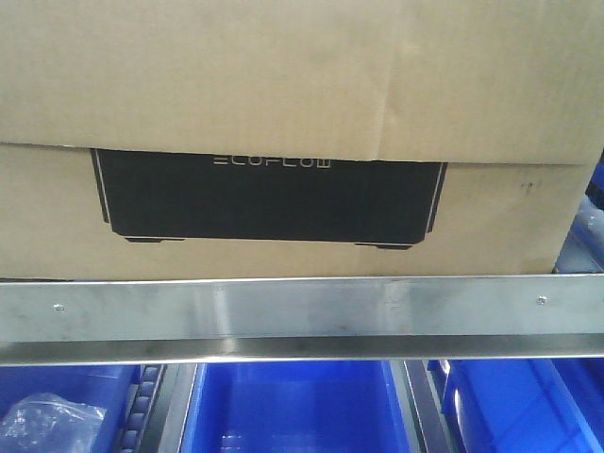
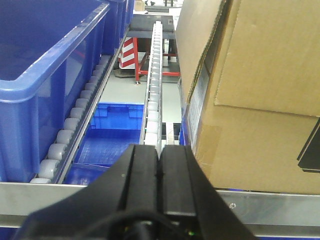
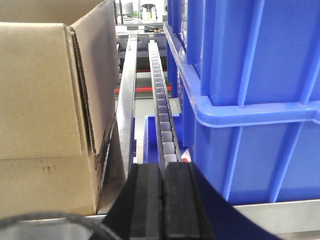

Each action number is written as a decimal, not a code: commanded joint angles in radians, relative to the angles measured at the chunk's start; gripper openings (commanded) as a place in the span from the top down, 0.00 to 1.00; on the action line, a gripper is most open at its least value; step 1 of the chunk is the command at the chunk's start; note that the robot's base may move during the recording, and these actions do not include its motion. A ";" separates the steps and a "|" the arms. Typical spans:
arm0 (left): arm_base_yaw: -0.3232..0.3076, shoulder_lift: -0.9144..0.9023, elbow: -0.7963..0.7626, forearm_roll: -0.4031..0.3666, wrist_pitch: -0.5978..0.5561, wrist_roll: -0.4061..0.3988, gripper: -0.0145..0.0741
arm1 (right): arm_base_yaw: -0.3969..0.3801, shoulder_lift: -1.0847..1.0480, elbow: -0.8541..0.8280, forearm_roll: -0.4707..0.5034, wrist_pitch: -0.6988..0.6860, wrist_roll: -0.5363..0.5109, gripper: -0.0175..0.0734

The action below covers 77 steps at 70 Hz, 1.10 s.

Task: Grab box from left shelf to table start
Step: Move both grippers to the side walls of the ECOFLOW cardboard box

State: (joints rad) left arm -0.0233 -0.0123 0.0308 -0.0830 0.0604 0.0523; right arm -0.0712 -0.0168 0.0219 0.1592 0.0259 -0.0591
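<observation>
To the left, the left-hand blue bin [image 2: 50, 75] crowds a roller track [image 2: 152, 100]. The left fingers [image 2: 142, 175] are pressed together, holding nothing, and aim into the narrow lane between that bin and the box [image 2: 245, 150]. The box rests on the left shelf [image 1: 302, 307], just behind its silver front rail, with a loose flap [image 1: 283, 75] folded down over its face (it hides the top of the black panel [image 1: 269, 203]). Further right, the right fingers [image 3: 147, 200] are likewise closed tight and empty, with the right-hand blue bin [image 3: 250, 100] near. The risks, as I judge them:
- A finger clips a bin or the rollers on the way in.
- The squeeze lands on the flap rather than the wall, so the box slips.
- The bottom edge snags on the rail and tips the box forward.
</observation>
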 commanded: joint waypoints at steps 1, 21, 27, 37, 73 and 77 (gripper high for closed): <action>0.002 -0.007 -0.003 -0.009 -0.086 0.000 0.95 | -0.003 0.001 -0.027 0.002 -0.085 -0.005 0.74; 0.002 -0.007 -0.003 -0.009 -0.086 0.000 0.95 | -0.003 0.001 -0.027 0.002 -0.085 -0.005 0.74; 0.002 -0.007 -0.003 -0.009 -0.086 0.000 0.95 | -0.003 0.001 -0.027 0.002 -0.085 -0.005 0.74; 0.002 -0.007 -0.003 -0.009 -0.124 0.000 0.95 | -0.003 0.001 -0.027 0.002 -0.085 -0.005 0.74; 0.000 0.085 -0.338 0.004 -0.140 -0.009 0.95 | -0.003 0.001 -0.027 0.002 -0.085 -0.005 0.74; 0.000 0.146 -0.427 0.004 -0.085 -0.009 0.95 | -0.003 0.001 -0.027 0.002 -0.085 -0.005 0.74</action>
State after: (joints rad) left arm -0.0233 0.0565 -0.2640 -0.0993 -0.0319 0.0504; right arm -0.0712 -0.0168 0.0219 0.1592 0.0259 -0.0591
